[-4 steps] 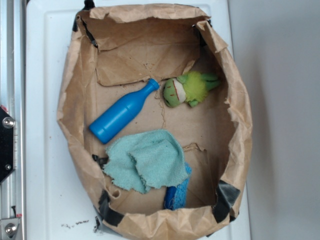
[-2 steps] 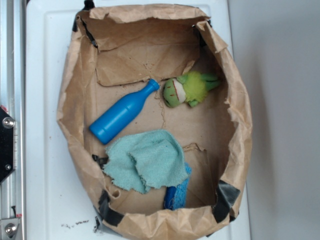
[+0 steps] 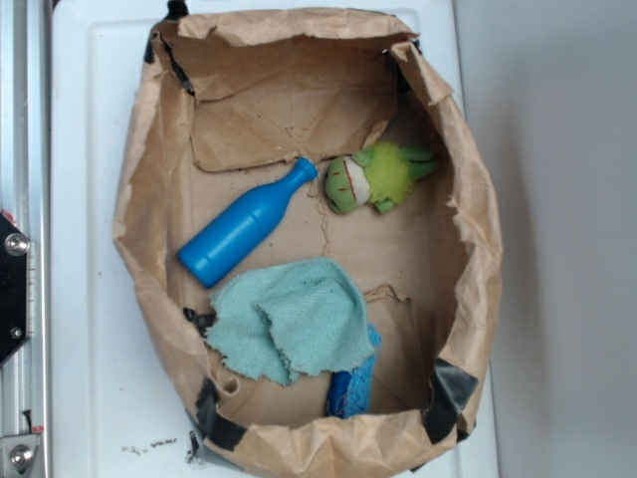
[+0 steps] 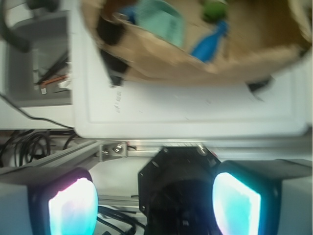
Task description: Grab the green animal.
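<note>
Fingers (image 4: 73,205) spread; blue bottle (image 3: 244,225) lies near green animal (image 3: 373,177).

— What lies under it all?
— A white tabletop (image 3: 90,199), lightly speckled, with a metal rail (image 3: 22,119) along its left edge.
— And beyond?
— A pale grey surface (image 3: 567,199) to the right; black cables (image 4: 29,147) show in the wrist view.
</note>
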Controlling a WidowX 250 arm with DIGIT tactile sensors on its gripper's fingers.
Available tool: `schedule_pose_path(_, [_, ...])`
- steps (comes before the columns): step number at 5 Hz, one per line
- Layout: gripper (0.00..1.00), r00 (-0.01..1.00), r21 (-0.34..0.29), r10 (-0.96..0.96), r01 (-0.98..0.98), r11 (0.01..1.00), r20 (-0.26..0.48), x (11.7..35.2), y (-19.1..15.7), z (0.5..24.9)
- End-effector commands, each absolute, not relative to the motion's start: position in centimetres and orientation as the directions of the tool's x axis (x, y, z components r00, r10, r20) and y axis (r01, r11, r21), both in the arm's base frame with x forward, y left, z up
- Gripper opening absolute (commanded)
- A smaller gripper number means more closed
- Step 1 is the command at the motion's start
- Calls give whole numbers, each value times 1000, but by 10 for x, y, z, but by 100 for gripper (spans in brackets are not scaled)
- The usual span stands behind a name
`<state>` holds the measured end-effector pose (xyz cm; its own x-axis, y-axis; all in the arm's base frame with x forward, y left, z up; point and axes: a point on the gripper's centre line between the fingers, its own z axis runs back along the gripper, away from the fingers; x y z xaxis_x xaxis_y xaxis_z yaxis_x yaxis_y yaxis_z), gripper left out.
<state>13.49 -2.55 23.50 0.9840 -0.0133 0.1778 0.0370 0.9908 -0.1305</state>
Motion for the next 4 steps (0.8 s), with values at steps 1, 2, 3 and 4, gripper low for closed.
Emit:
schedule_pose_path(1, [100,978,-97,41,-22,995,203,167,-16,223])
schedule_pose_path(2, [100,976,-45,97,-90,995,193,188,-18,213])
schedule_pose_path(3, [100,972,-24,118,-115,993,203,219,-23,205])
schedule_pose_path(4, [100,970,-24,115,-112,993,214,245,-19,193])
